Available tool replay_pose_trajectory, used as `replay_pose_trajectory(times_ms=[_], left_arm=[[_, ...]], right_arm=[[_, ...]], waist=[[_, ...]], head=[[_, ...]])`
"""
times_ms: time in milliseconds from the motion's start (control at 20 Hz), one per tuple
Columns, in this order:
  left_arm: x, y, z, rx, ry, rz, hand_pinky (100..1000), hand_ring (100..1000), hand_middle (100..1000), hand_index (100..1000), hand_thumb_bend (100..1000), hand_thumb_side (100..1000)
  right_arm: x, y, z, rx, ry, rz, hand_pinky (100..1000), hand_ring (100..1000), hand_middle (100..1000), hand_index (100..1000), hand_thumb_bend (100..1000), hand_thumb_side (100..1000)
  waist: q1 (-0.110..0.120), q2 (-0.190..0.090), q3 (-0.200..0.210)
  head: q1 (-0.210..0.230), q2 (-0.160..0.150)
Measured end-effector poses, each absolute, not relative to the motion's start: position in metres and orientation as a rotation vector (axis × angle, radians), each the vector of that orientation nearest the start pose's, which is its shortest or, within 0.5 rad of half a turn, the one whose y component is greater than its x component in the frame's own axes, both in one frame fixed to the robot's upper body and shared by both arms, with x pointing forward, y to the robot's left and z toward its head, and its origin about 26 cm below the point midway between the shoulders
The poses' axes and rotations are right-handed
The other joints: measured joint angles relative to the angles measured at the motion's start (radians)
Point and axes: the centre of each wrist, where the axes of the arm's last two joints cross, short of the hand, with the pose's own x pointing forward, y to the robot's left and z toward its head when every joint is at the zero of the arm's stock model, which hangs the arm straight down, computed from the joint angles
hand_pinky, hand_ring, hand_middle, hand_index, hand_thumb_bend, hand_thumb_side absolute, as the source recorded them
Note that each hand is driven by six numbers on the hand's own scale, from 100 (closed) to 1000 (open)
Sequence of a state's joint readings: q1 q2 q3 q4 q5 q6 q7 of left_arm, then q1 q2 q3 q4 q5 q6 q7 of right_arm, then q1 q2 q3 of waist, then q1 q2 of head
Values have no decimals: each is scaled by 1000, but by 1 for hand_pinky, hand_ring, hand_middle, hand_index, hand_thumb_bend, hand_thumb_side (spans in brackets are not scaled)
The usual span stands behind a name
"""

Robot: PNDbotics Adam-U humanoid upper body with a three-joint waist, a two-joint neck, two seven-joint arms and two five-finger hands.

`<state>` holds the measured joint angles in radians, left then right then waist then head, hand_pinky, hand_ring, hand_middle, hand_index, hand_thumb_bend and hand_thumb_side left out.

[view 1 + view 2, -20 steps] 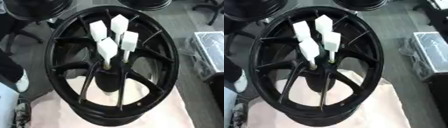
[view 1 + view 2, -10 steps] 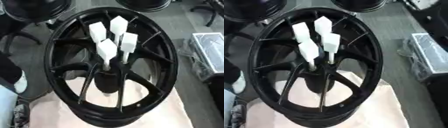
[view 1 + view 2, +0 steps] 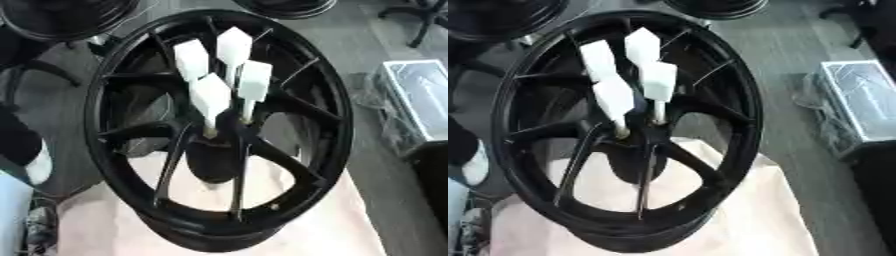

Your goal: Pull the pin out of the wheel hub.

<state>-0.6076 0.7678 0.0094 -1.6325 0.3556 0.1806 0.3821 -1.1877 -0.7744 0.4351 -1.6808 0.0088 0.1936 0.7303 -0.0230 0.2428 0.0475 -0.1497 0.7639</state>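
A black spoked wheel hub fills the middle of both views, resting on a pale cloth-covered surface. Several pins with white block-shaped heads stand upright in its centre: the nearest pin, one to its right, one behind on the left and one at the back. Their thin shafts go down into the dark centre boss. Neither of my hands shows in either view.
A clear plastic-wrapped box lies on the grey floor to the right. More black wheels sit at the top left and top middle. A chair base stands at the top right. A dark and white shape is at the left edge.
The whole picture has shifted a little as the head moved. The wheel hub and its pins stand as before, and no hand has come in.
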Motion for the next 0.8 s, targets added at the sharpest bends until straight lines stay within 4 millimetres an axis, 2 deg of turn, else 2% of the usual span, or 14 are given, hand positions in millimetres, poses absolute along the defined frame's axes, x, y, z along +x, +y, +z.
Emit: replay_pose_trajectory(times_ms=[250, 500, 800], left_arm=[[358, 352, 286, 530, -2074, -16, 786, 806, 800, 876, 260, 734], [357, 356, 286, 547, -2068, -26, 786, 806, 799, 876, 260, 731], [357, 357, 284, 552, -2060, -25, 784, 805, 796, 873, 260, 731]], right_arm=[[308, -170, 403, -343, -1817, 1758, 756, 732, 676, 851, 680, 385], [282, -163, 397, -393, -1796, 1712, 742, 725, 672, 851, 691, 396], [275, -162, 397, -393, -1801, 1689, 738, 727, 673, 857, 720, 382]], waist=[[-8, -17, -13], [-11, -20, -19], [-11, -19, -21]], head=[[27, 0], [40, 0], [43, 0]])
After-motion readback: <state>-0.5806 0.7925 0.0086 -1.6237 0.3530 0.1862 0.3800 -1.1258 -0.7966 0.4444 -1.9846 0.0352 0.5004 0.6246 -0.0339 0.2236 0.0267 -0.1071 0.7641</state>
